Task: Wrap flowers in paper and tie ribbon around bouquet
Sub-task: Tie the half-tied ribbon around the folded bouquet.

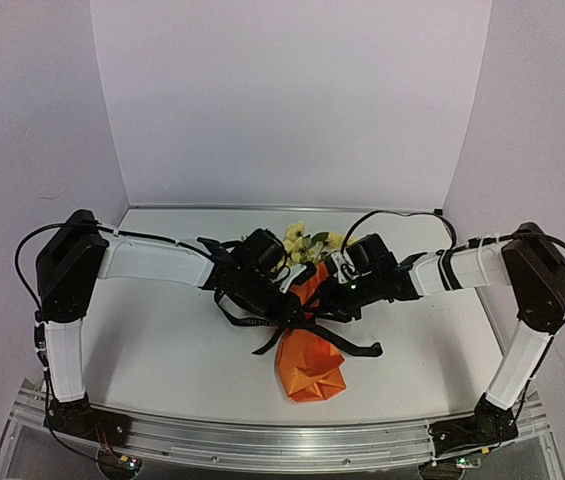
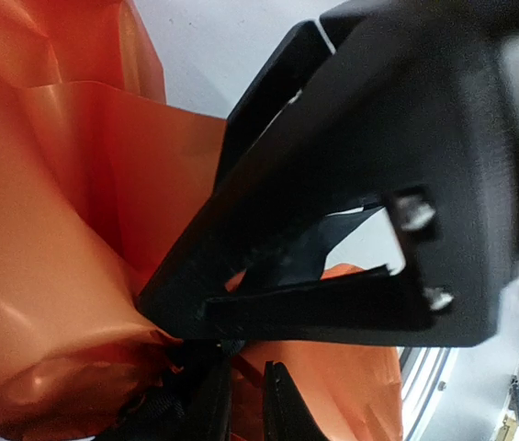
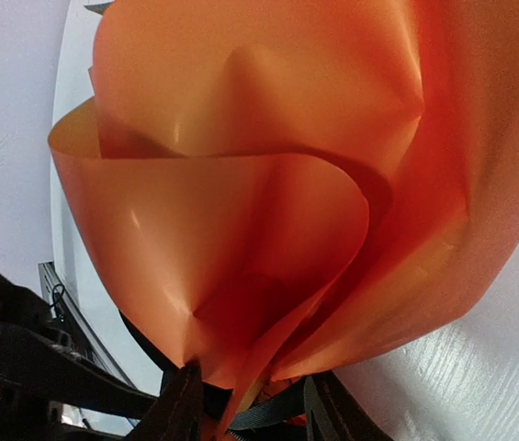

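1. Lying nearest, the orange paper (image 1: 312, 385) fans out on the table (image 1: 162, 340).
2. Ribbon (image 1: 350, 344) circles the bouquet (image 1: 309, 352); left gripper (image 2: 245, 397) and right gripper (image 3: 254, 406) flank it, and I cannot tell whether either grips.
3. Flowers (image 1: 300, 240) poke out beyond; tying seems underway, needing a snug pull.

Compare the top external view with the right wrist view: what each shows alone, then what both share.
Only the top external view shows the flowers and the ribbon tails lying on the table. Only the right wrist view shows the paper curling in glossy folds close up, with the right gripper straddling its narrow waist. Both show the orange paper and the black ribbon.
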`<state>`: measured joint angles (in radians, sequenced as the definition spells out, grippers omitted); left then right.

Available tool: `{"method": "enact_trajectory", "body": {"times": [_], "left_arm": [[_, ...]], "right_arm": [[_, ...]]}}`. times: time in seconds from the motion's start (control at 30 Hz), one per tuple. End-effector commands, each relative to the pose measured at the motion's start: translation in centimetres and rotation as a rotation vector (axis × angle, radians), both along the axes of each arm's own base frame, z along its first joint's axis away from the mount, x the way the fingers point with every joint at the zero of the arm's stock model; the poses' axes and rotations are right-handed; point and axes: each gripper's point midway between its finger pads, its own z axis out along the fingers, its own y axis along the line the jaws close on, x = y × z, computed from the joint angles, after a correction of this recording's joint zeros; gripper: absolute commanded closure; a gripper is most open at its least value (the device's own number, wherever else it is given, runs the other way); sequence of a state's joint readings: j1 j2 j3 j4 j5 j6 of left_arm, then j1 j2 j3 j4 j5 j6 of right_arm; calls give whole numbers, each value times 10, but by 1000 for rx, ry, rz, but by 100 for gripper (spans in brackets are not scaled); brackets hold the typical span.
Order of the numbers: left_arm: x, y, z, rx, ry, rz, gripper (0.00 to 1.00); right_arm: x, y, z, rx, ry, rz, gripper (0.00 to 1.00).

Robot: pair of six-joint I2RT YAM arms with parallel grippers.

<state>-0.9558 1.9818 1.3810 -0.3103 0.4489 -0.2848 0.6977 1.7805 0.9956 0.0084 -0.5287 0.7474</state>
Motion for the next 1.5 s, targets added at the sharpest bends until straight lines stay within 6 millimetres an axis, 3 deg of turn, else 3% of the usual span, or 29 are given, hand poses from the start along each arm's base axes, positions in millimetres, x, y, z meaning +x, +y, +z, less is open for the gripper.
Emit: {"method": "enact_trajectory", "body": {"times": [0.0, 0.23, 0.7, 1.07, 1.23, 1.47], "left_arm": [[5, -2, -1, 20, -9, 16, 89], [4, 6, -11, 48, 2, 42, 96], [2, 4, -9, 24, 0, 32, 98], [2, 4, -9, 23, 1, 30, 98], [2, 4, -10, 22, 0, 30, 98], [1, 4, -9, 19, -2, 25, 99]], "right_arm": [[6, -1, 7, 40, -22, -10, 60], [3, 1, 2, 50, -5, 15, 60], [-4, 3, -12, 66, 51, 21, 61], [-11, 16, 4, 106, 40, 43, 65], [-11, 19, 17, 136, 32, 48, 73], [-11, 18, 24, 144, 24, 43, 100]]}}
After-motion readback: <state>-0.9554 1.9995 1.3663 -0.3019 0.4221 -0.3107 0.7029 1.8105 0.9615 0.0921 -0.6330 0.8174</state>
